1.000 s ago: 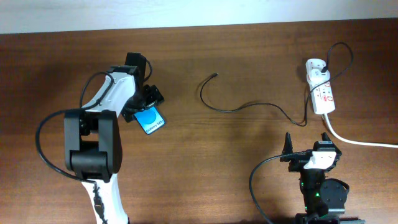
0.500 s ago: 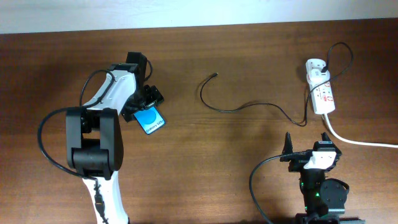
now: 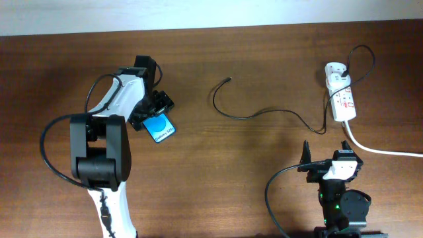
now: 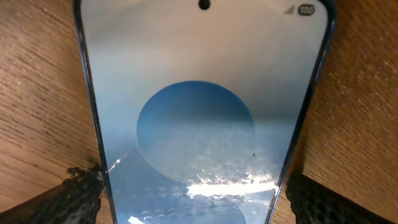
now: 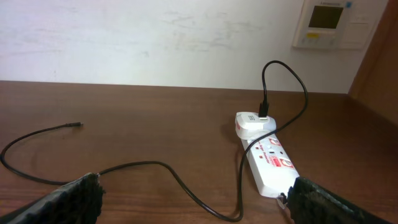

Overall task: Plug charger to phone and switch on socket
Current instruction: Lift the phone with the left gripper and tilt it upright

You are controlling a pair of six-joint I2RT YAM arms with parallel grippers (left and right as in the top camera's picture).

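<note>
The phone (image 3: 160, 127), blue-screened with white text, lies tilted at the left of the table. My left gripper (image 3: 156, 109) is open around its far end; in the left wrist view the phone (image 4: 196, 112) fills the space between the fingers (image 4: 196, 202). The charger (image 3: 264, 114) is a thin black cable curving across the table, its free tip (image 3: 229, 80) lying bare. Its other end goes into a white adapter (image 3: 336, 69) on the socket (image 3: 345, 102). My right gripper (image 3: 325, 149) is open and empty at the front right, short of the socket (image 5: 270, 158) and the cable (image 5: 155, 167).
The socket's thick white cord (image 3: 380, 149) runs off the right edge. The table's far edge meets a white wall (image 5: 155, 37) with a control panel (image 5: 326, 23). The left arm's body (image 3: 99, 152) stands over the table's left front.
</note>
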